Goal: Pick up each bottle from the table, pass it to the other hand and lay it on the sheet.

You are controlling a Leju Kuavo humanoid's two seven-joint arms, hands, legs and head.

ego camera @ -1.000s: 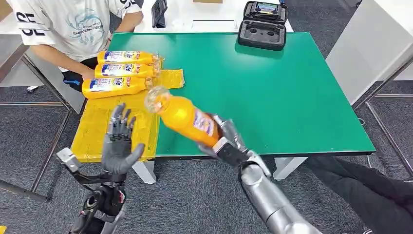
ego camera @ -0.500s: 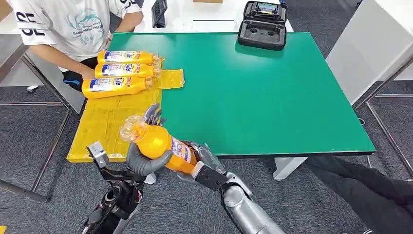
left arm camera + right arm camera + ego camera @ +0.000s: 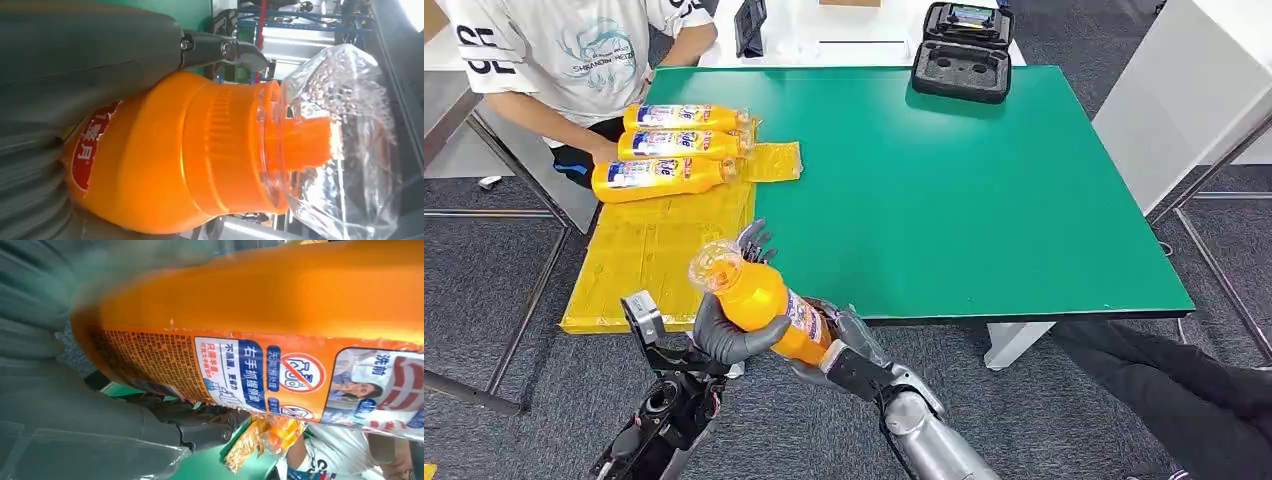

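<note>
An orange bottle (image 3: 764, 300) with a clear cap hangs tilted just off the table's front edge, cap toward the yellow sheet (image 3: 644, 260). My left hand (image 3: 724, 335) grips its upper body below the cap. My right hand (image 3: 849, 345) holds its base end. In the left wrist view the bottle (image 3: 175, 150) and its clear cap (image 3: 340, 140) are close up, under the grey thumb (image 3: 75, 60). In the right wrist view the labelled bottle (image 3: 280, 315) lies against my right hand (image 3: 75, 415). Three more orange bottles (image 3: 669, 145) lie side by side at the sheet's far end.
A person in a white shirt (image 3: 574, 50) sits at the far left corner, with a hand by the laid bottles. A black open case (image 3: 964, 55) stands at the far edge of the green table (image 3: 984, 200). A white cabinet (image 3: 1194, 90) is to the right.
My right hand carried the bottle left and down to my left hand, which closed round its upper body. Over the last half second both hands and the bottle shifted slightly right.
</note>
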